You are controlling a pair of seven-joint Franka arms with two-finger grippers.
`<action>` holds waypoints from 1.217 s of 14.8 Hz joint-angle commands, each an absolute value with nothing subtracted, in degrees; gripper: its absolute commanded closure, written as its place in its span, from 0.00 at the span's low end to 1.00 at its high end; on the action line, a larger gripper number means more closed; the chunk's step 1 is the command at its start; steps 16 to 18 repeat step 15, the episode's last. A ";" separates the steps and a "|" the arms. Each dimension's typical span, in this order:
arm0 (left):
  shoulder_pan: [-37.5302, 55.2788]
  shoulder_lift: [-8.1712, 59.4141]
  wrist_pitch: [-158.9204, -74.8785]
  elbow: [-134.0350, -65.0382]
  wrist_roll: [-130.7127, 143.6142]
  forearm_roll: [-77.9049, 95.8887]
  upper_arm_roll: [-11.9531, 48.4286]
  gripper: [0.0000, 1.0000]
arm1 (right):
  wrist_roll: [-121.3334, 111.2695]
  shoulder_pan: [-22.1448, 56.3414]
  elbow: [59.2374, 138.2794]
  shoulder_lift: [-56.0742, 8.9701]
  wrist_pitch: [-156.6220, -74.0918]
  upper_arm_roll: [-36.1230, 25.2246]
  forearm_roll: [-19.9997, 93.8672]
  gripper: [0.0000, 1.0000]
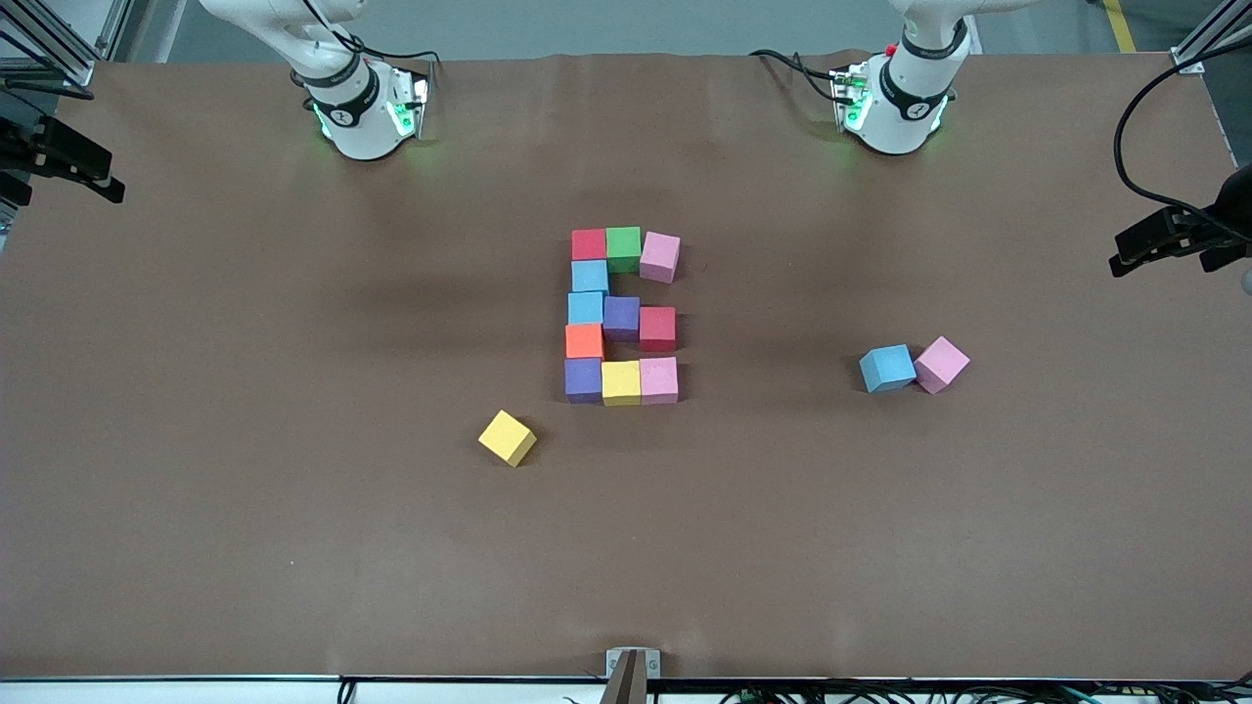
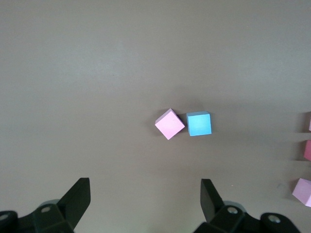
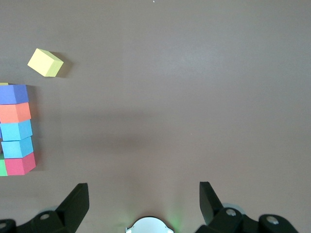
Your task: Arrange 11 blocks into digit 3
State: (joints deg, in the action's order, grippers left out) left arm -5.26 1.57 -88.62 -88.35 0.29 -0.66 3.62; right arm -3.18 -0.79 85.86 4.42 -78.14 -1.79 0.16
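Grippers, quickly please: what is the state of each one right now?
Left gripper: open, holding nothing, above the bare table.
Right gripper: open, holding nothing, also above bare table.

Even, diffuse overhead light leaves the brown desk softly lit, the blocks casting short faint shadows, with green glow at the frame's top and slightly hazy wrist views

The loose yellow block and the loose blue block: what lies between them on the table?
The bottom of the block figure, with bare table on either side, separates the loose yellow block from the loose blue block, as the front view shows.
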 commanded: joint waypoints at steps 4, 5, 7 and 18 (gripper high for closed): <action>-5.45 3.42 -90.96 -87.63 0.70 0.17 3.52 0.00 | -2.37 -1.76 84.90 4.22 -78.48 -1.05 0.09 0.00; -5.45 3.43 -91.66 -87.63 0.79 0.44 3.52 0.00 | -2.55 -1.76 84.99 4.22 -79.27 -1.05 0.09 0.00; -4.66 3.86 -92.90 -87.63 0.79 0.18 3.60 0.00 | -2.55 -1.76 84.99 4.22 -79.63 -1.05 0.09 0.00; -4.75 4.13 -93.25 -87.71 0.62 0.44 4.13 0.00 | -2.38 -1.76 84.73 4.22 -79.19 -1.05 0.09 0.00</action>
